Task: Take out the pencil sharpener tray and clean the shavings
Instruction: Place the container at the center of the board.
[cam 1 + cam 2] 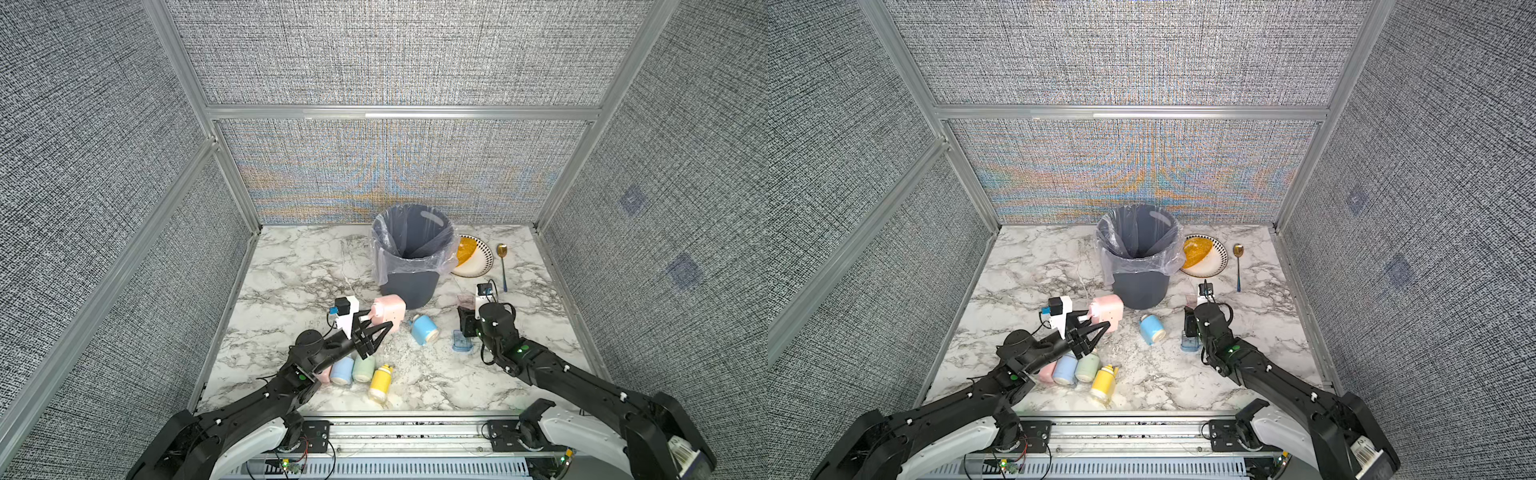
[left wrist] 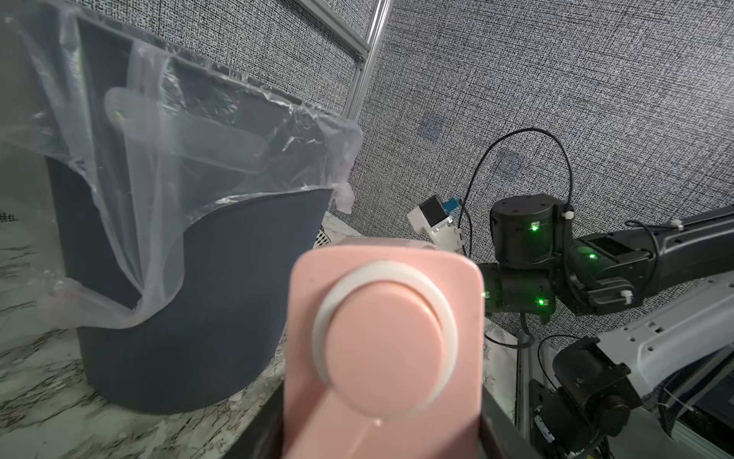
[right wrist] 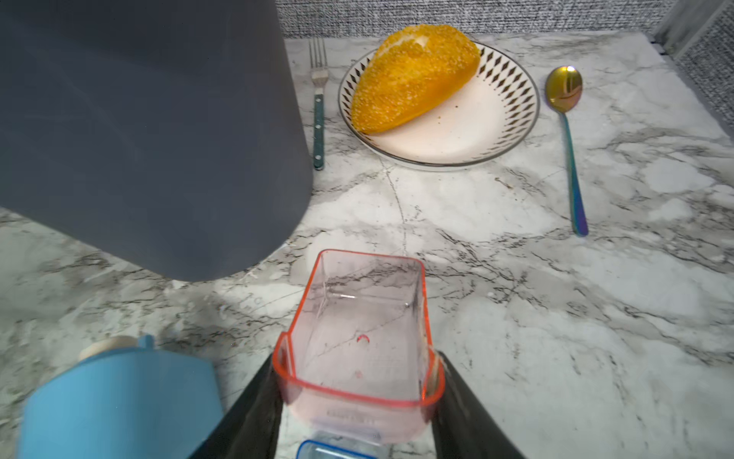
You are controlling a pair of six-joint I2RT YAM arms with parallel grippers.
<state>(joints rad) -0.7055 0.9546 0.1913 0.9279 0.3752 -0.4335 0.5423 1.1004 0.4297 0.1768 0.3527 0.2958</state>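
In both top views my left gripper is shut on a pink pencil sharpener held just above the table, in front of the bin. The left wrist view shows the sharpener's round end between both fingers. My right gripper is shut on the clear pink, red-rimmed sharpener tray, held low over the marble right of the bin. In a top view the tray pokes out past the wrist. Its inside looks bare; no shavings show in it. Fine specks on the marble are too small to name.
A dark grey bin with a clear liner stands mid-table. Right of it are a plate with orange bread, a fork and a spoon. A blue sharpener and blue tray lie between the arms. Four more sharpeners lie front left.
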